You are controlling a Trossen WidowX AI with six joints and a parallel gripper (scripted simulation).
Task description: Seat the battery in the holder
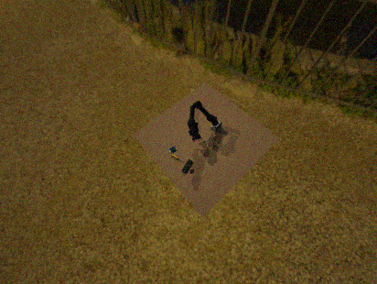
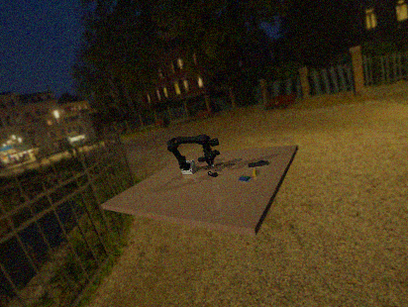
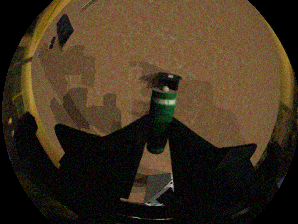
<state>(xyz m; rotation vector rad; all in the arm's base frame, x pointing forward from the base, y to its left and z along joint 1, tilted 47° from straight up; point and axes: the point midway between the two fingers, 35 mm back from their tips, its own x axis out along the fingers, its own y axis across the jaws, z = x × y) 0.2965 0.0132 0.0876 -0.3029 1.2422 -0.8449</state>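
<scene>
My gripper (image 3: 158, 137) (image 1: 194, 135) (image 2: 210, 160) is shut on the green battery (image 3: 161, 111), which sticks out forward between the fingers with its silver terminal end away from me. The battery is too small to make out in either the top or the exterior view. The dark battery holder (image 3: 64, 28) (image 1: 187, 166) (image 2: 258, 163) lies on the brown board (image 1: 242, 151) (image 2: 208, 203) (image 3: 213, 43), just beyond the battery's tip. In the wrist view it is near the middle.
A small blue piece (image 1: 172, 149) (image 2: 244, 178) and a yellow piece (image 1: 175, 157) (image 2: 254, 173) lie on the board near a dark flat block. A tiny dark object (image 1: 192, 171) (image 2: 212, 173) lies beside that block. Grass surrounds the board; a fence (image 1: 256, 41) stands behind.
</scene>
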